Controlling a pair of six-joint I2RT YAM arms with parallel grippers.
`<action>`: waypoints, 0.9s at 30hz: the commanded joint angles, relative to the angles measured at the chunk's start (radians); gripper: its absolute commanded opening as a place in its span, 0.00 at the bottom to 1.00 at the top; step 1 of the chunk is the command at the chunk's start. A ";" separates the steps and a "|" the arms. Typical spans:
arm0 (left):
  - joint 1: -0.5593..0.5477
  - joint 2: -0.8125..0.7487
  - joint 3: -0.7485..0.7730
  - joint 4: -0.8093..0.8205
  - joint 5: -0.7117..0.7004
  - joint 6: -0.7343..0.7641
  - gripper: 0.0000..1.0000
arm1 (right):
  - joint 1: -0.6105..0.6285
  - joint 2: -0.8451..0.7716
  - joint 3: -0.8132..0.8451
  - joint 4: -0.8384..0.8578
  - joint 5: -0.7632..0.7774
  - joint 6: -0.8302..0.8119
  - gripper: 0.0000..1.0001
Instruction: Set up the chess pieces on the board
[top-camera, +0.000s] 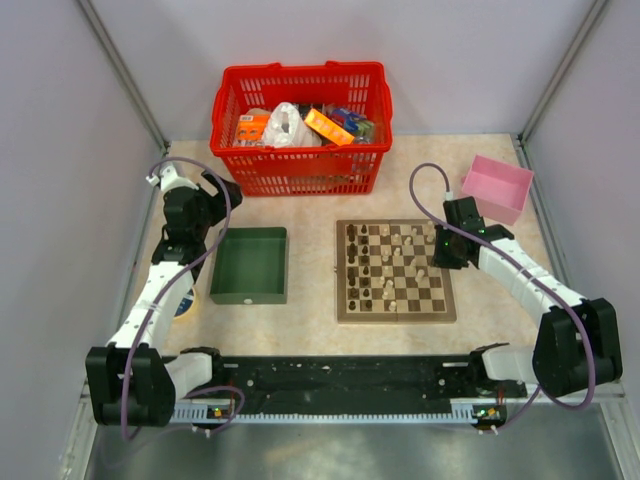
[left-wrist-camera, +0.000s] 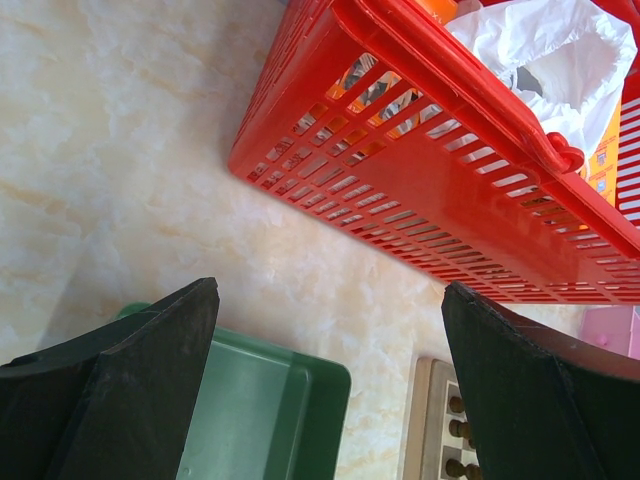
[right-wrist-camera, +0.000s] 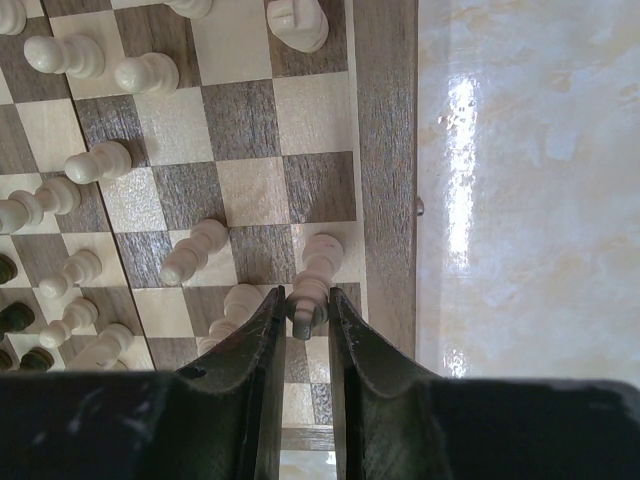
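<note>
Now the right arm (top-camera: 510, 265) reaches over the board (right-wrist-camera: 385, 150), jaws clamped on a pale piece (right-wrist-camera: 316, 272).

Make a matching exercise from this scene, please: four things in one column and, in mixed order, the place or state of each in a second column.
Column 1
1. red basket
2. green tray
3. pink box
4. right gripper

Column 2
A. shut on a pale piece
B. right of the board, farther back
C. just left of the board
D. farthest back, in the middle

Pairs: 1-D, 2-C, 3-B, 4-A
</note>
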 joint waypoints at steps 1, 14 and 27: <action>0.004 0.005 -0.002 0.072 0.012 -0.010 0.99 | -0.008 -0.025 0.007 0.001 0.016 -0.013 0.14; 0.006 0.008 -0.005 0.075 0.013 -0.007 0.99 | -0.010 -0.014 0.036 0.006 0.014 -0.017 0.28; 0.006 0.000 -0.011 0.080 0.012 -0.010 0.99 | -0.005 -0.105 0.168 -0.046 -0.013 -0.016 0.48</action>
